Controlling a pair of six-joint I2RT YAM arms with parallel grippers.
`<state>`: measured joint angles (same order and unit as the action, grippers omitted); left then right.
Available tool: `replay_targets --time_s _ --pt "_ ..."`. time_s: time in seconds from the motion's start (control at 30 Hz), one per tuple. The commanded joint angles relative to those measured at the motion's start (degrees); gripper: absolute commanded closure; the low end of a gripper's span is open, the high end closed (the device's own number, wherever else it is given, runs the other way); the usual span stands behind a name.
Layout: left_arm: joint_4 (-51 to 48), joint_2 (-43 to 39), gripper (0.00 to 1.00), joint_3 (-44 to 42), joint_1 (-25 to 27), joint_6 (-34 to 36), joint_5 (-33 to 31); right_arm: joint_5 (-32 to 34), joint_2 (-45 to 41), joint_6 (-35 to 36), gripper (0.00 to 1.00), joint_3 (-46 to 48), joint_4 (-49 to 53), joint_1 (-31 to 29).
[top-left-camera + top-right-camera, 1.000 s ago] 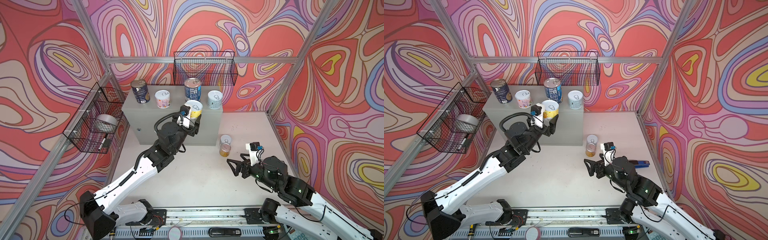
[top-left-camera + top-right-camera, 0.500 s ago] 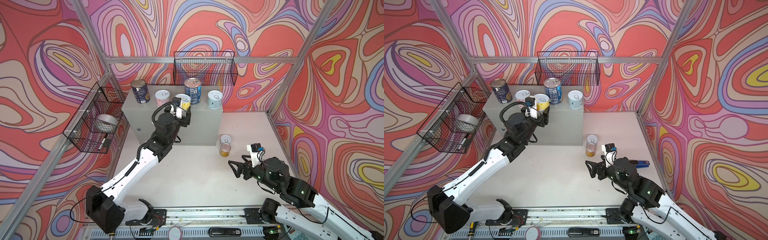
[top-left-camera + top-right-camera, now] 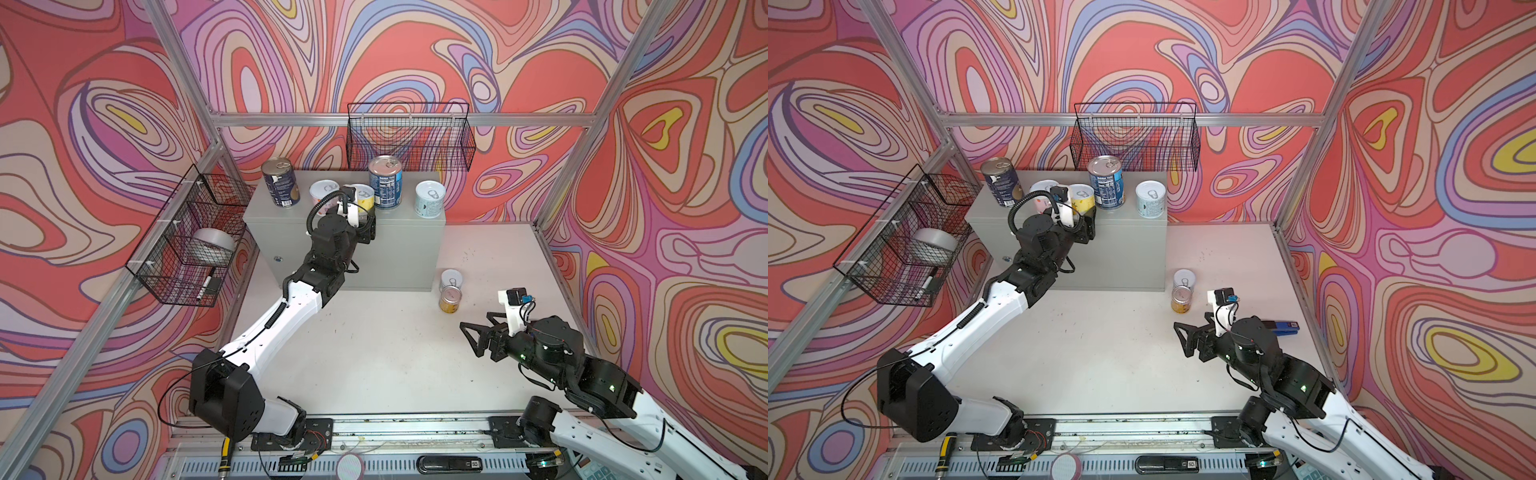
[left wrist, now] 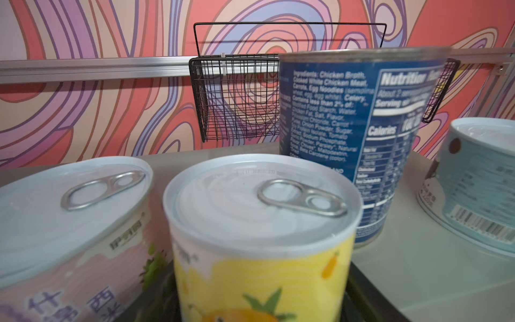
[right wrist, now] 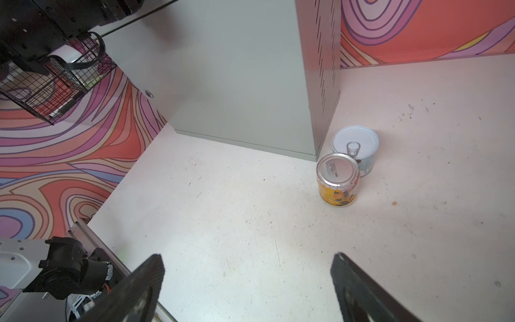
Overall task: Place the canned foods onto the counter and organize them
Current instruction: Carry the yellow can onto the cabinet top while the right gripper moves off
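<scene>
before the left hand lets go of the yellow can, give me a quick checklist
1. Yellow can over the counter top, not past its edge: ok.
2. Can upright: ok.
3. Can base resting on the top: cannot tell, hidden by the left hand.
4. Gap to the pink can and tall blue can: ok, very narrow on the blue side.
5. Right hand open and apart from the orange can and white can on the table: ok.
</scene>
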<state>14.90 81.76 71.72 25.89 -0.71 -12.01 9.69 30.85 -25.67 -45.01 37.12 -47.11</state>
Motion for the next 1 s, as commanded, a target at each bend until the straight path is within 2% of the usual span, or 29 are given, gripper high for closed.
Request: replay_targets --time_s 0.0,0.43,0.63,0.73,0.83,0.97 --pt "6.2 0.0 0.69 1.6 -0.3 -1.1 0.9 1.0 -0.8 -0.6 0.04 -1.0 0.9 -0.1" --pt "7.4 4.0 0.68 2.2 -0.8 1.0 1.3 1.9 0.7 -1.1 0.04 -1.0 0.9 -0.1" --pt "8.4 5.2 0.63 1.6 -1.0 1.5 2.0 1.8 2.1 -1.2 0.04 -1.2 0.6 -0.1" --pt "9.4 5.3 0.48 0.6 -0.9 1.6 2.1 1.7 2.6 -1.1 0.04 -1.3 0.4 0.0" --pt "10.8 4.9 0.28 -0.8 -1.0 1.3 2.4 1.6 2.9 -1.2 0.04 -1.3 0.2 -0.1" --pt "12.4 4.5 0.12 -2.4 -1.0 1.0 2.7 1.2 3.5 -1.1 0.04 -1.2 -0.3 -0.1"
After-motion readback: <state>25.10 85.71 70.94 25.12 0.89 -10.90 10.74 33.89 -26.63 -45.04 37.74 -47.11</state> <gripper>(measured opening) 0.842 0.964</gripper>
